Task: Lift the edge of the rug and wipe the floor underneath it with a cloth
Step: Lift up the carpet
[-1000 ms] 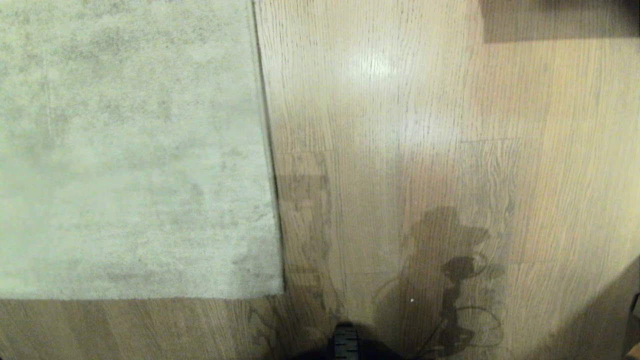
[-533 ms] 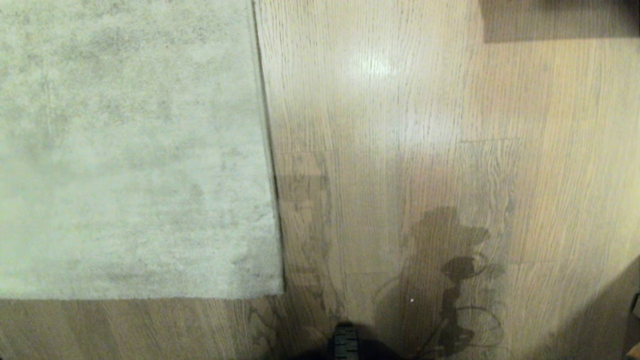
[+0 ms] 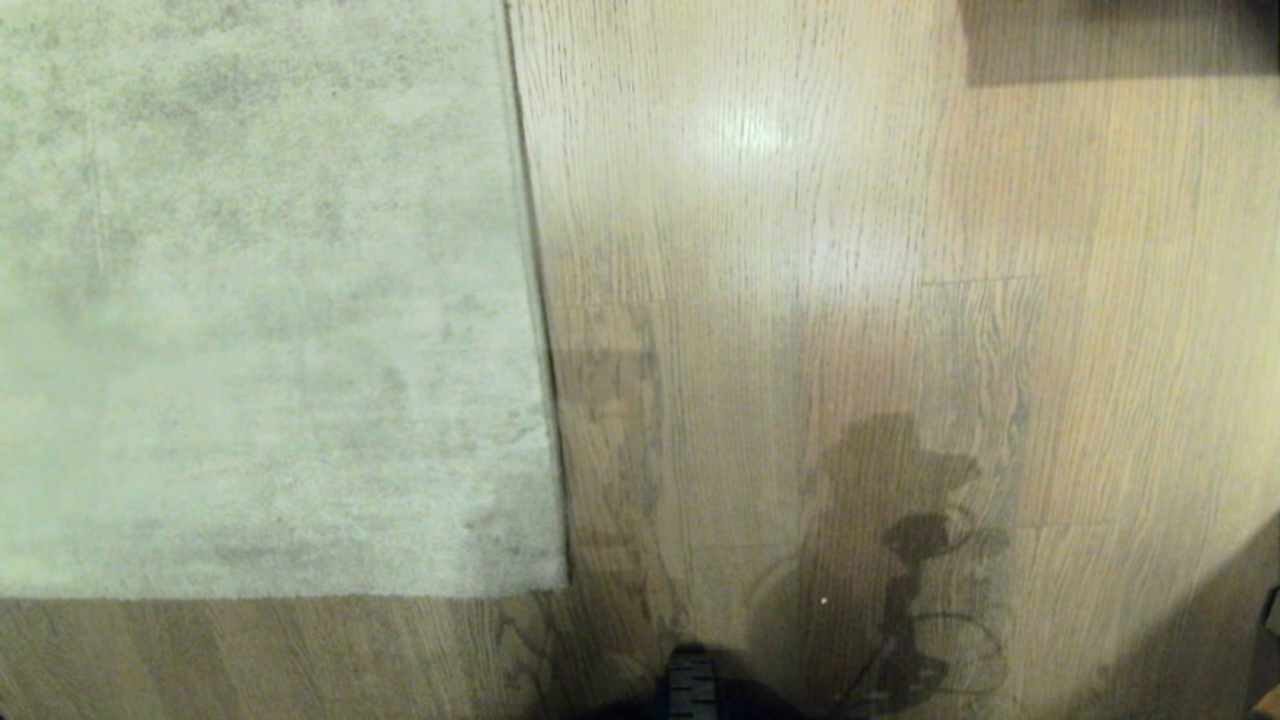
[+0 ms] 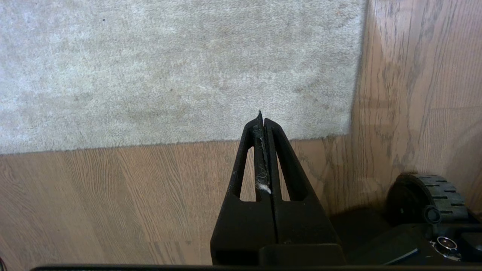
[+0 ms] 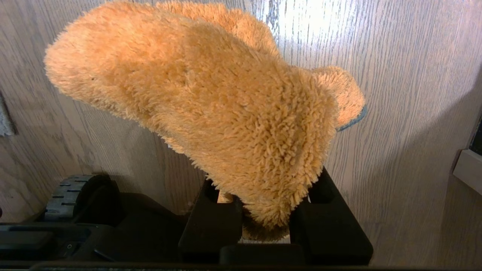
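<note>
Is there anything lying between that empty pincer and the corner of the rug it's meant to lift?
Nothing visible. In the left wrist view the left gripper, shut and empty, hangs above the rug edge with only bare floor beside it. The rug lies flat. The right gripper holds the cloth off to the side.

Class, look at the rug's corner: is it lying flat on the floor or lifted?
Flat. The rug edge and its corner lie flush on the floor; no backing shows.
</note>
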